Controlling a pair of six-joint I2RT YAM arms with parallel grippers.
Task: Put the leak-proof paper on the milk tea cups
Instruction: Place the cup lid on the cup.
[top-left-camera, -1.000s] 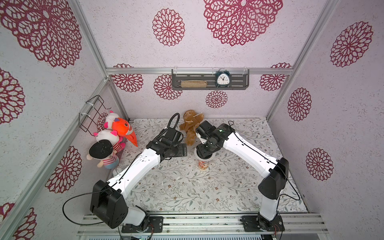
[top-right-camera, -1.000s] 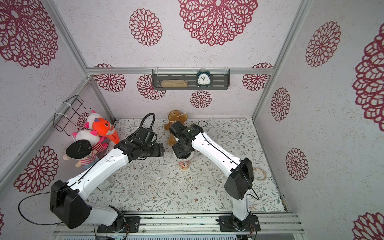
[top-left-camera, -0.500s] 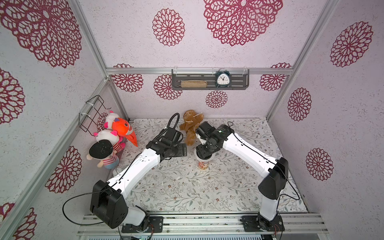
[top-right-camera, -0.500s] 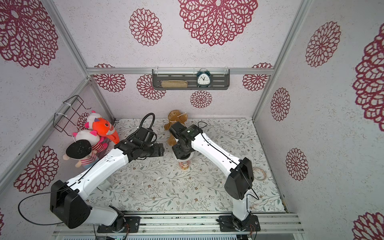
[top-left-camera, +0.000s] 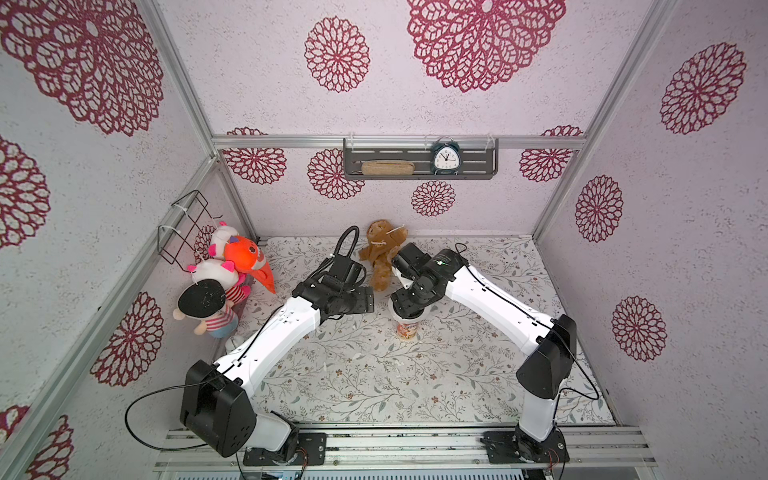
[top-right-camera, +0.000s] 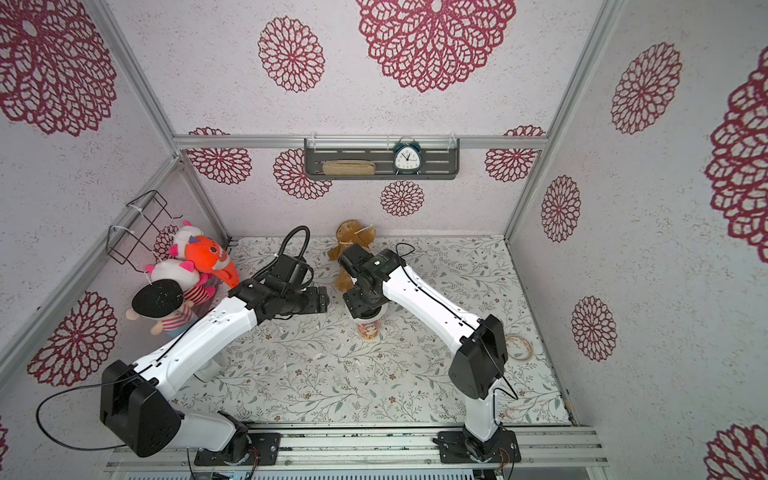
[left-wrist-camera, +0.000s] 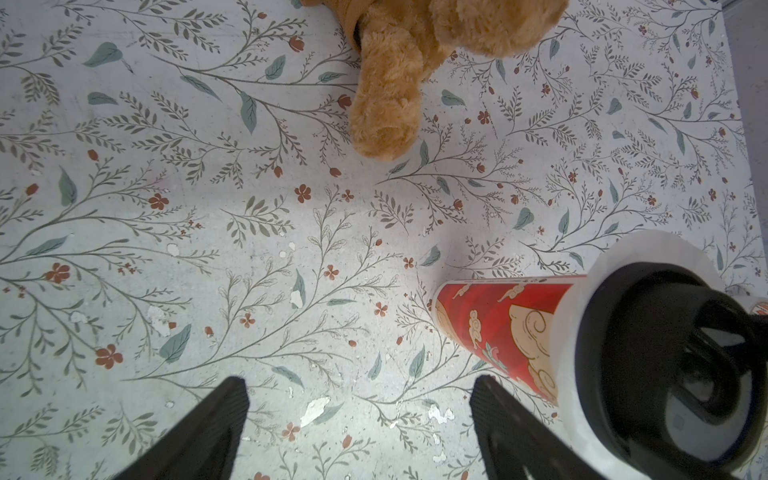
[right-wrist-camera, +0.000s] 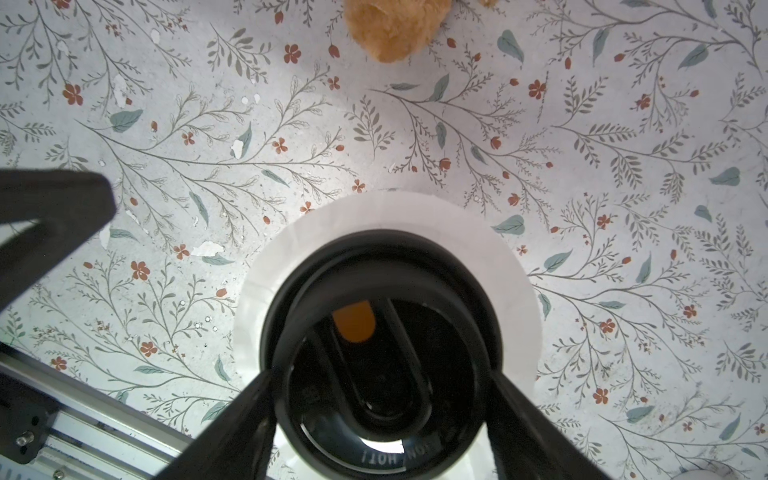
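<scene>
The milk tea cup (top-left-camera: 406, 330) (top-right-camera: 368, 330) stands upright mid-table, and its red cartoon wall (left-wrist-camera: 498, 328) shows in the left wrist view. The leak-proof paper (right-wrist-camera: 515, 266) (left-wrist-camera: 648, 249) lies over the cup's rim as a round white sheet sticking out all around. A black lid (right-wrist-camera: 382, 257) (left-wrist-camera: 623, 332) sits on top of the paper. My right gripper (right-wrist-camera: 380, 374) (top-left-camera: 409, 305) hangs over the cup, with a finger against each side of the lid. My left gripper (left-wrist-camera: 359, 386) (top-left-camera: 365, 300) hovers open just left of the cup, holding nothing.
A brown plush toy (top-left-camera: 380, 257) (left-wrist-camera: 390, 104) lies just behind the cup and both grippers. Several plush toys (top-left-camera: 224, 270) are piled by the left wall under a wire basket (top-left-camera: 187, 228). A tape roll (top-right-camera: 518, 345) lies at the right. A shelf with a clock (top-left-camera: 444, 158) hangs on the back wall.
</scene>
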